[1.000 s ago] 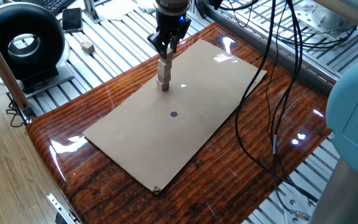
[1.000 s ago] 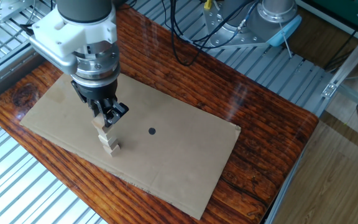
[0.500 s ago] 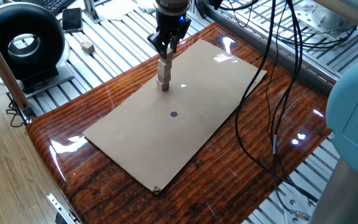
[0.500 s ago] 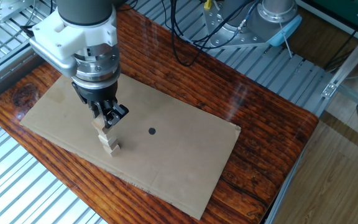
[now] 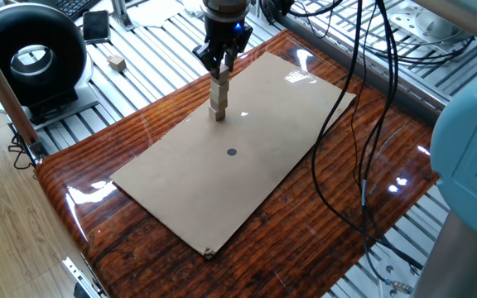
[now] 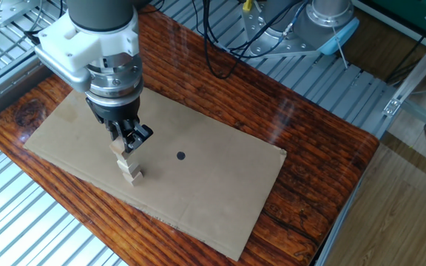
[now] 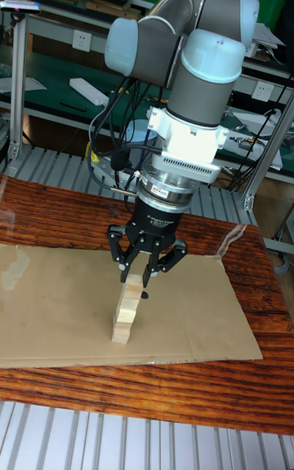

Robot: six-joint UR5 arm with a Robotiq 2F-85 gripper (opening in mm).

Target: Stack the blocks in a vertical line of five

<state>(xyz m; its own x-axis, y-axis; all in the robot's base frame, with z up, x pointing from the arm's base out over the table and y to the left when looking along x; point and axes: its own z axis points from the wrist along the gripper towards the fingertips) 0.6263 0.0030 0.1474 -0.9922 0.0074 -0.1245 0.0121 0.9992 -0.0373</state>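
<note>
On the flat brown cardboard sheet (image 6: 161,174) covering the glossy wooden worktop (image 5: 321,199), a column of small light-tan wooden cubes (image 7: 125,311) stands upright; the black three-finger claw (image 7: 144,272) pinches the top cube; a black dot (image 6: 180,156) lies right of it

Five small light-tan wooden cubes are in view: four, as far as can be told, in one column (image 7: 124,315), and one alone (image 5: 117,62) on the metal slats (image 5: 151,58). One flat brown cardboard sheet (image 5: 255,165) bears one black dot (image 5: 232,152). One grey robot arm (image 7: 196,37) carries one black three-finger gripper (image 7: 135,281).
</note>
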